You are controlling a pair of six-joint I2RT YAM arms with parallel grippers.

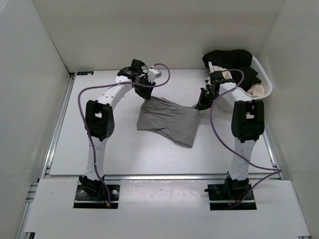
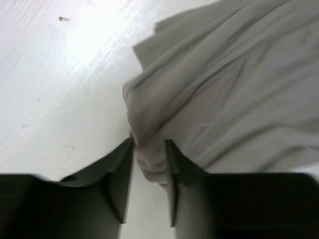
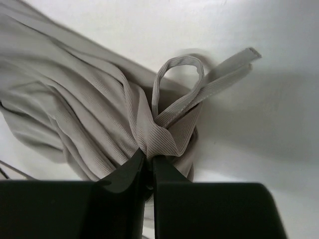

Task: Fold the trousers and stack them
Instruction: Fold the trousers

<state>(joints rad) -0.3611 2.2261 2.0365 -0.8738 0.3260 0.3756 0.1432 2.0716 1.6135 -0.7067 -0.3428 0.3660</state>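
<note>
The taupe-grey trousers (image 1: pixel 168 120) lie bunched in a rough rectangle at mid-table, with their far edge drawn up at both ends. My left gripper (image 1: pixel 145 97) is at their far left corner. In the left wrist view a wad of the trousers (image 2: pixel 219 84) fills the narrow gap between the left gripper's (image 2: pixel 149 144) jaws, which are partly open. My right gripper (image 1: pixel 201 105) is at the far right corner. There the right gripper (image 3: pixel 148 154) is shut on a ribbed fold of the trousers (image 3: pixel 75 114), just below a looped band (image 3: pixel 177 67).
A white basket (image 1: pixel 265 79) stands at the back right, right behind the right arm. It holds a black garment (image 1: pixel 227 56) and a beige-cream one (image 1: pixel 257 91). White walls enclose the table on three sides. A metal rail (image 1: pixel 60 124) runs along the left edge.
</note>
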